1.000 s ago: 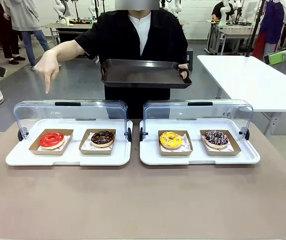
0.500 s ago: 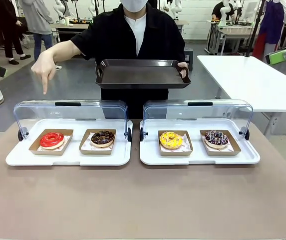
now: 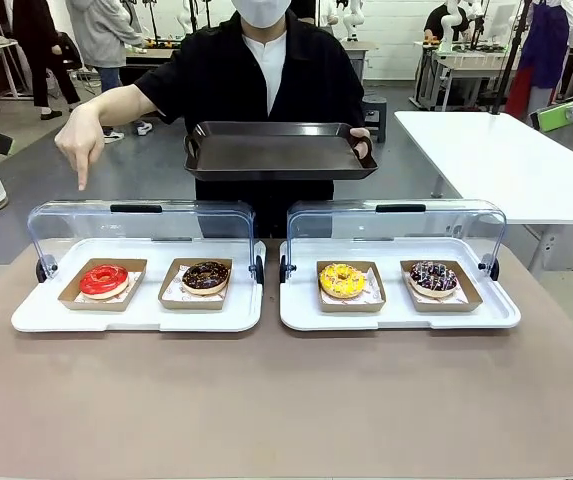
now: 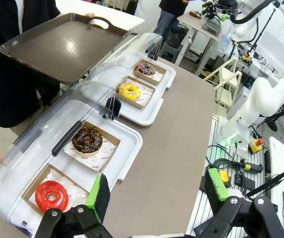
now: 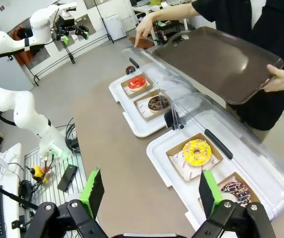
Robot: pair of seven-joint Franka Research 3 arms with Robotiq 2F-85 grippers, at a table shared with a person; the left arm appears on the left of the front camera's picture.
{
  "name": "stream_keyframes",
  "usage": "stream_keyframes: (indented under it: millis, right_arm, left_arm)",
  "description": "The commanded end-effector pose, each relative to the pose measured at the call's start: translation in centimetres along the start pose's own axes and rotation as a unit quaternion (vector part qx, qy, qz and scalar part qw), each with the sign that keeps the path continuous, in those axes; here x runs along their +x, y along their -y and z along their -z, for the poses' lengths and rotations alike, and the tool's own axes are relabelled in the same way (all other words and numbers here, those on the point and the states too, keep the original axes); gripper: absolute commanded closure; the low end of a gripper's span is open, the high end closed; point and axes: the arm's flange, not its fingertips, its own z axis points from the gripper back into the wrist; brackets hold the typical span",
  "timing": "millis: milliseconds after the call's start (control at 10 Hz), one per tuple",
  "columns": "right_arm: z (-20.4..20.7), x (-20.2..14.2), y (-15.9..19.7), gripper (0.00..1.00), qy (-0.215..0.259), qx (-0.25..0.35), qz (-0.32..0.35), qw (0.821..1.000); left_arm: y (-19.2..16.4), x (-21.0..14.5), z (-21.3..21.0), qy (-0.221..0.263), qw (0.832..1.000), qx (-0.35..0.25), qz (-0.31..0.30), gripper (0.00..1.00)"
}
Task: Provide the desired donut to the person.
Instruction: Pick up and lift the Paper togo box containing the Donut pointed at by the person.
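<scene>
At upper left, the person's hand [image 3: 78,145] points down above the red donut [image 3: 103,279], which sits boxed at the left end of the left case [image 3: 146,318]. The left gripper [image 4: 157,191] and right gripper [image 5: 150,191] gape wide, holding nothing.

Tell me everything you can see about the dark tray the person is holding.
The dark rectangular tray looks like matte plastic, with a raised rim, rounded corners and a cut-out handle at each short end. Nothing lies on it. The person's hand grips one handle, holding it roughly level at chest height, beyond the clear display covers and above them.
</scene>
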Motion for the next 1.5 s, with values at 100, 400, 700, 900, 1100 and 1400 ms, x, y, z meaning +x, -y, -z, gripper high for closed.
stream_keyframes:
  millis: [100, 400, 700, 900, 1100, 1400]
  right_arm:
    - [0.1, 0.3, 0.4, 0.00, 0.010, 0.007, -0.010, 1.000]
    - [0.1, 0.3, 0.4, 0.00, 0.010, 0.007, -0.010, 1.000]
    - [0.1, 0.3, 0.4, 0.00, 0.010, 0.007, -0.010, 1.000]
    - [0.1, 0.3, 0.4, 0.00, 0.010, 0.007, -0.010, 1.000]
    - [0.1, 0.3, 0.4, 0.00, 0.010, 0.007, -0.010, 1.000]
    - [0.1, 0.3, 0.4, 0.00, 0.010, 0.007, -0.010, 1.000]
  left_arm:
    - [0.2, 0.0, 0.0, 0.004, 1.000, -0.001, 0.001, 0.00]
    - [0.0, 0.0, 0.0, 0.000, 1.000, 0.000, 0.000, 0.00]
    - [-1.4, 3.4, 3.3, -0.181, 0.977, -0.028, 0.110, 0.00]
    - [-1.0, 4.0, 6.4, -0.293, 0.938, -0.027, 0.183, 0.00]
    - [-0.1, 2.4, 10.3, -0.384, 0.885, 0.006, 0.262, 0.00]
    - [-1.4, -2.0, 15.4, -0.407, 0.861, 0.031, 0.305, 0.00]
